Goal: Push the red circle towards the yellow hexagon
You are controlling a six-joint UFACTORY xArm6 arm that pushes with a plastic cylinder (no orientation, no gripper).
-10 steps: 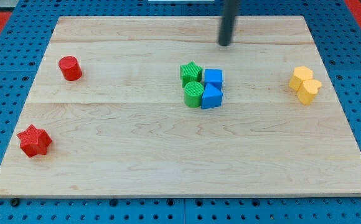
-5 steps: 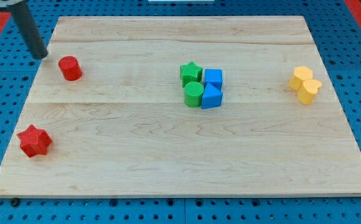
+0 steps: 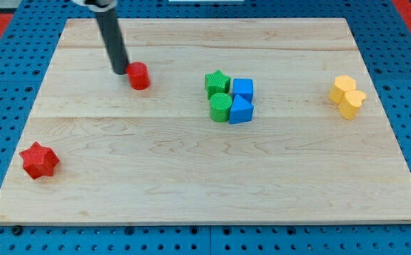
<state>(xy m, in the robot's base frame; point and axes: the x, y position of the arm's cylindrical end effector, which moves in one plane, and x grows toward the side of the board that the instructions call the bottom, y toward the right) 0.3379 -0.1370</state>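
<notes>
- Desk (image 3: 191, 177): pale wooden board on a blue pegboard; carries all the blocks.
- My tip (image 3: 120, 71): lower end of a dark rod that slants in from the view's top; it sits against the 9 o'clock side of the red circle, touching or very nearly so.
- Pincer: none fitted; the arm ends in the bare rod, so there is no wide or narrow state and nothing is held.
- Red circle (image 3: 139, 75): short cylinder in the upper left part of the desk, at 9 o'clock from the central cluster and well apart from it.
- Yellow hexagon (image 3: 344, 88): near the desk's right edge, far off at 3 o'clock from the red circle, with the central cluster between them.
- Second yellow block (image 3: 352, 103): touching the yellow hexagon at its 5 o'clock; shape unclear.
- Central cluster, four blocks packed together: green star (image 3: 217, 83) at upper left, blue cube (image 3: 242, 88) at upper right, green cylinder (image 3: 220, 107) at lower left, blue block (image 3: 240, 110) at lower right, its shape not clear.
- Red star (image 3: 39, 159): alone near the desk's lower left corner, at 7 o'clock from the red circle and well apart.
</notes>
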